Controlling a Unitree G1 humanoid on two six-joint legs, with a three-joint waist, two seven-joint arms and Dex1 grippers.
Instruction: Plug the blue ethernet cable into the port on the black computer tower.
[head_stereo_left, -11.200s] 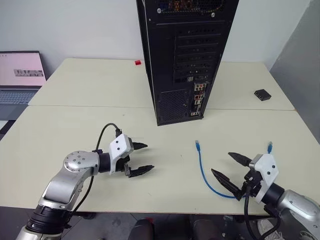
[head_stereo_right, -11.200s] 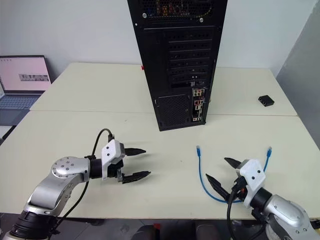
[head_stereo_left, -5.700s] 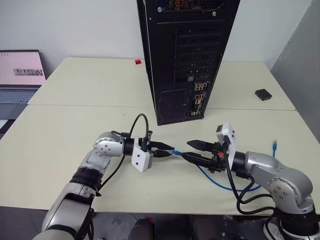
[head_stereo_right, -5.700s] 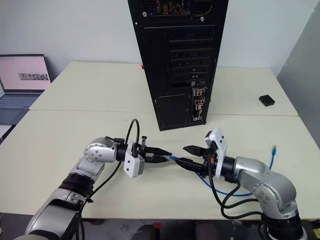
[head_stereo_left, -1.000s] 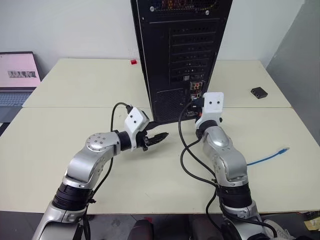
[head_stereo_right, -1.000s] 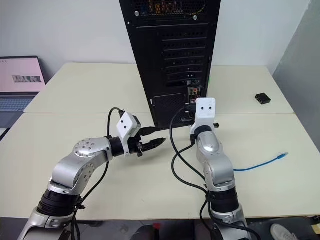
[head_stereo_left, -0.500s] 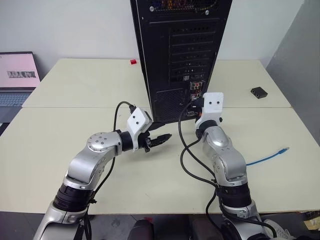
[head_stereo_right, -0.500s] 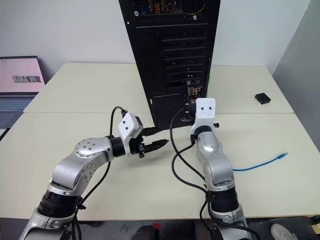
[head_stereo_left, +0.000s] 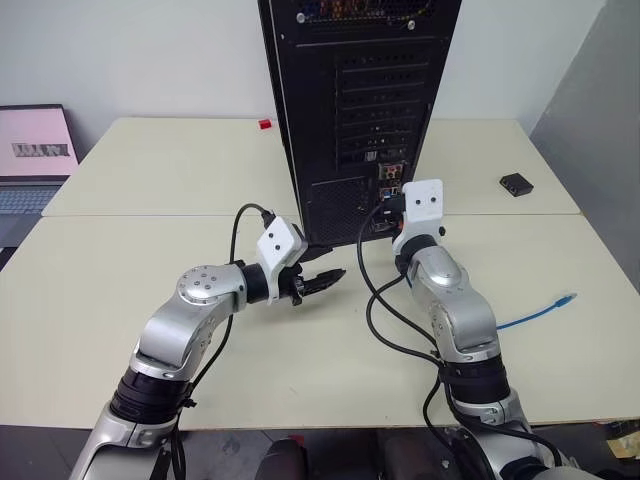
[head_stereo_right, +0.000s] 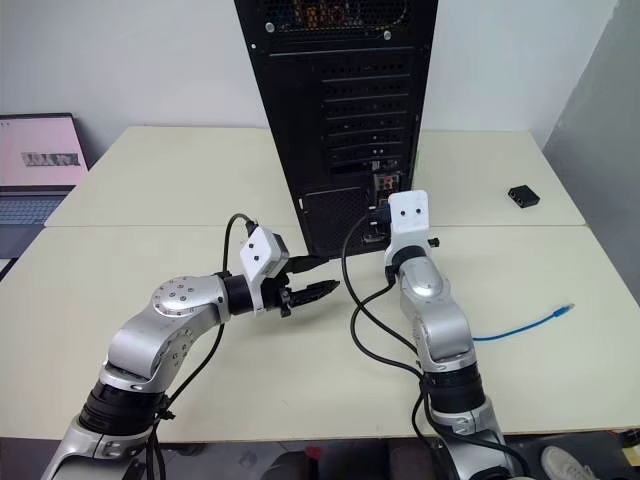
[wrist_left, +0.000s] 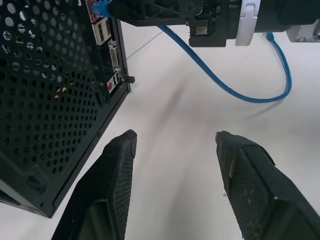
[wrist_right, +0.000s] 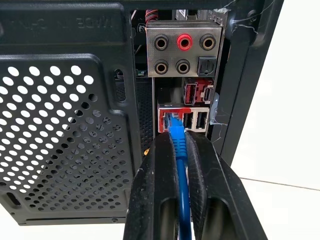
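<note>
Right wrist view, centre frame: right gripper (wrist_right: 178, 150) pinches the blue ethernet cable (wrist_right: 179, 150) — plug straight ahead at the port (wrist_right: 170, 120). Left gripper (wrist_left: 175, 175) gapes empty, farther off.

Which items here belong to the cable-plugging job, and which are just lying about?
Job items:
- blue ethernet cable, pinched in the right end effector
- port
- black computer tower

Lying about:
- laptop
- small black box
- small red object
- left end effector, open and empty
</note>
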